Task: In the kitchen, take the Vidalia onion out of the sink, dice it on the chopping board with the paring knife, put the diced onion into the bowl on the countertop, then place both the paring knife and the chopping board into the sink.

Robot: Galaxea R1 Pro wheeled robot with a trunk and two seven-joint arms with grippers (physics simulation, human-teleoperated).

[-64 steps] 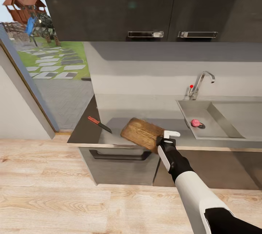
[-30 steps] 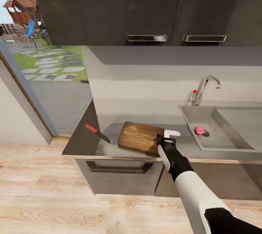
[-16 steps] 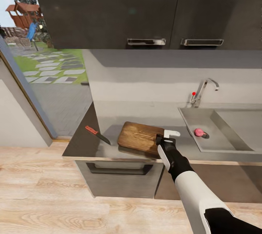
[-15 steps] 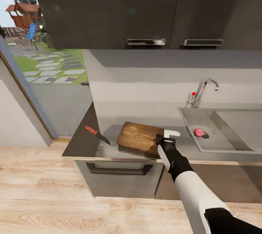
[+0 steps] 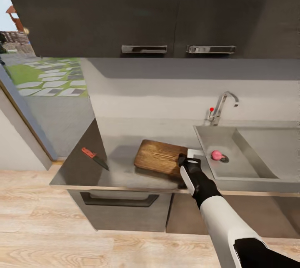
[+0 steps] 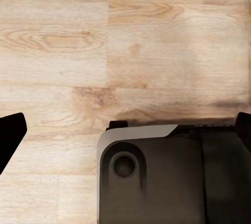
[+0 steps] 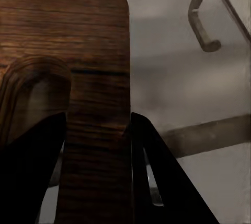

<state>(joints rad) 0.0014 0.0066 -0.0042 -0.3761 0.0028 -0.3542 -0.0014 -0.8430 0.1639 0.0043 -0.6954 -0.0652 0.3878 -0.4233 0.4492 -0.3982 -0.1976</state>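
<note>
My right gripper (image 5: 188, 156) is shut on the right edge of the brown wooden chopping board (image 5: 159, 157), which hovers just above the grey countertop (image 5: 121, 172) and casts a shadow on it. In the right wrist view the board (image 7: 94, 67) runs between the two dark fingers (image 7: 31, 177). The paring knife (image 5: 95, 159), red-handled, lies on the countertop's left end. The pinkish Vidalia onion (image 5: 215, 155) rests by the drain in the sink (image 5: 246, 172), right of the gripper. My left gripper (image 6: 125, 130) hangs open over the floor. The bowl is out of view.
A chrome faucet (image 5: 221, 106) with a red-tipped lever stands behind the sink. Dark wall cabinets (image 5: 146, 9) hang above the worktop. A glass door (image 5: 37, 93) to the garden is at the left. Light wood floor (image 6: 104, 51) lies below, with my dark base (image 6: 167, 177) above it.
The camera has shifted, so the counter sits further left in the picture. The board, tilted before, now lies level in my right gripper and a little nearer the sink. Knife and onion stay put.
</note>
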